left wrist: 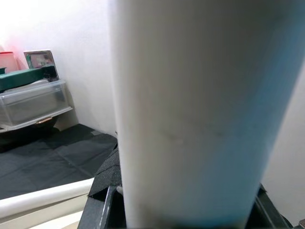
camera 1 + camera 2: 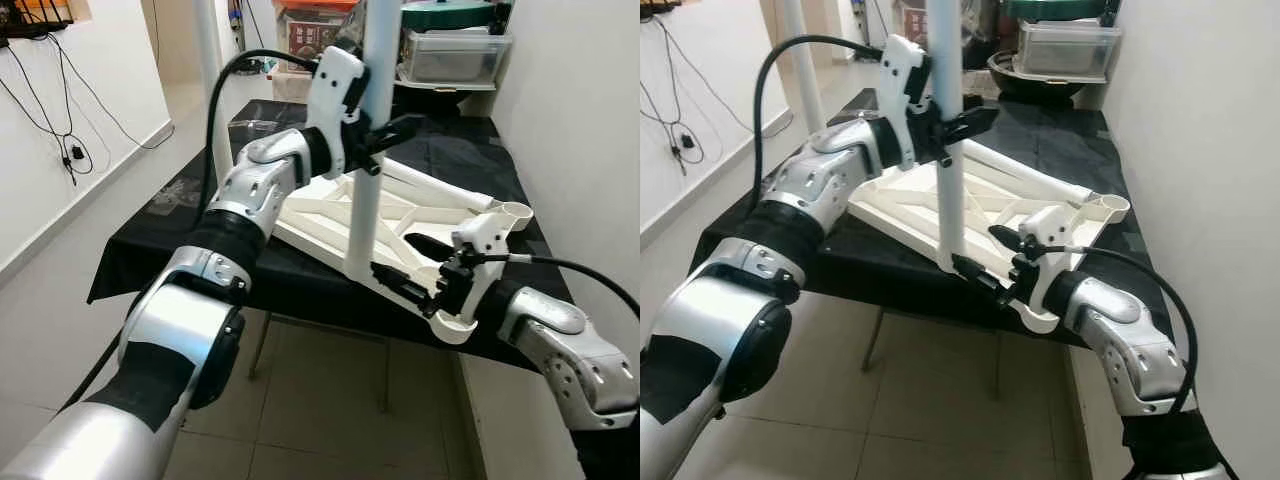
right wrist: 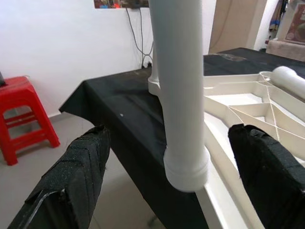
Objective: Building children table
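Observation:
A white table top [image 2: 420, 212] lies upside down on the black-covered table [image 2: 170, 240]. My left gripper [image 2: 372, 142] is shut on a white table leg [image 2: 366, 200] and holds it upright, its lower end down at the top's near edge. In the left wrist view the leg [image 1: 190, 109] is pressed close against the camera. My right gripper [image 2: 420, 280] is open at the leg's lower end [image 3: 186, 162], with one black finger [image 3: 71, 181] on each side and not touching it. Round corner sockets [image 2: 455, 328] sit at the top's corners.
Clear plastic boxes [image 2: 452, 50] stand at the table's far end. A white wall runs close along the right side. Another white pole [image 2: 208, 80] stands at the far left. Cables [image 2: 68, 150] hang on the left wall, and a red stool [image 3: 24, 114] stands on the tiled floor.

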Tool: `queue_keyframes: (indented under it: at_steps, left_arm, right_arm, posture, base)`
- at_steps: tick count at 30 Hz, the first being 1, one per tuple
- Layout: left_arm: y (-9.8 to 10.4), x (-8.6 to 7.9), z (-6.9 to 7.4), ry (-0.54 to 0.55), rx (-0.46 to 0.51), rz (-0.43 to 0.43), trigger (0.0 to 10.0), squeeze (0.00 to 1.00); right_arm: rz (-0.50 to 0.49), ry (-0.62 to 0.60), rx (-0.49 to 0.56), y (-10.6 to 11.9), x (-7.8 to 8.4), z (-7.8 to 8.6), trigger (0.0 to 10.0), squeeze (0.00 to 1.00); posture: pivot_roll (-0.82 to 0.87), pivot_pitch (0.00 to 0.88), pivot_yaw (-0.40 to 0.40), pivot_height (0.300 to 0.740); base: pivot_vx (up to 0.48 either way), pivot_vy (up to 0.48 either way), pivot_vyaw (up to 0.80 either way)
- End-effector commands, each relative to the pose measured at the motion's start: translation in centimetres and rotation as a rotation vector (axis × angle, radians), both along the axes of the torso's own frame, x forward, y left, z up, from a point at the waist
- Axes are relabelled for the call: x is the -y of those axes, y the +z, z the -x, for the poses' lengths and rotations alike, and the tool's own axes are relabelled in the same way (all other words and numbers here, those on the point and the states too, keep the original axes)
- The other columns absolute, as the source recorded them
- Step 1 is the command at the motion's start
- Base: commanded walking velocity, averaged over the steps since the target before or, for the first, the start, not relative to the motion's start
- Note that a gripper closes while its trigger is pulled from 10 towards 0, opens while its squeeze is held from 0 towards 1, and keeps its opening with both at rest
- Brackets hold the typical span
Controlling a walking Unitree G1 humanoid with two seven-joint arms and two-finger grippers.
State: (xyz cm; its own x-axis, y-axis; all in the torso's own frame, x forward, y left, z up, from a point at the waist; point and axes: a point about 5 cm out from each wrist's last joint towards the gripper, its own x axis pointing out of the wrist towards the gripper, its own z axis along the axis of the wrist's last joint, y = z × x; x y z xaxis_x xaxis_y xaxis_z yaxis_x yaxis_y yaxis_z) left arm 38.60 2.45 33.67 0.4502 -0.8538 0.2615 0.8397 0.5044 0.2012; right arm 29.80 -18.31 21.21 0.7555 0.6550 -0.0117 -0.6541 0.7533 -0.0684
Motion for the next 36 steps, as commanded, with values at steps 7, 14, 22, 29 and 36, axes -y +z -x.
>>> queue_keyframes:
  at_steps: [7,14,22,29,36]
  left_arm:
    - [-0.7,1.8,0.6,-0.049,-0.033,0.019,10.0,0.00]
    - [-0.5,2.3,0.6,-0.055,-0.049,0.040,10.0,0.00]
    - [-0.1,2.8,0.5,-0.046,-0.080,0.079,10.0,0.00]
    - [0.0,3.0,0.5,-0.041,-0.085,0.085,10.0,0.00]
    - [0.3,3.7,0.5,-0.038,-0.099,0.086,10.0,0.00]
  right_arm:
    - [-0.044,-0.018,0.014,0.2,-1.6,-1.1,10.0,0.00]
    - [-0.065,-0.032,0.015,0.3,-2.1,-1.5,10.0,0.00]
    - [-0.100,-0.143,0.015,0.1,-2.7,-3.2,10.0,0.00]
    - [-0.102,-0.146,0.014,0.1,-3.3,-3.5,10.0,0.00]
    - [-0.082,-0.148,0.003,-0.1,-4.6,-4.2,10.0,0.00]
  posture:
    - [0.10,0.000,-0.024,0.740]
    - [0.10,0.000,-0.025,0.740]
    - [0.09,0.000,-0.023,0.740]
    - [0.10,0.000,-0.025,0.740]
    - [0.10,0.000,-0.019,0.740]
  base:
    - [0.000,0.000,0.00]
    - [0.000,0.000,0.00]
    - [0.000,0.000,0.00]
    - [0.000,0.000,0.00]
    - [0.000,0.000,0.00]
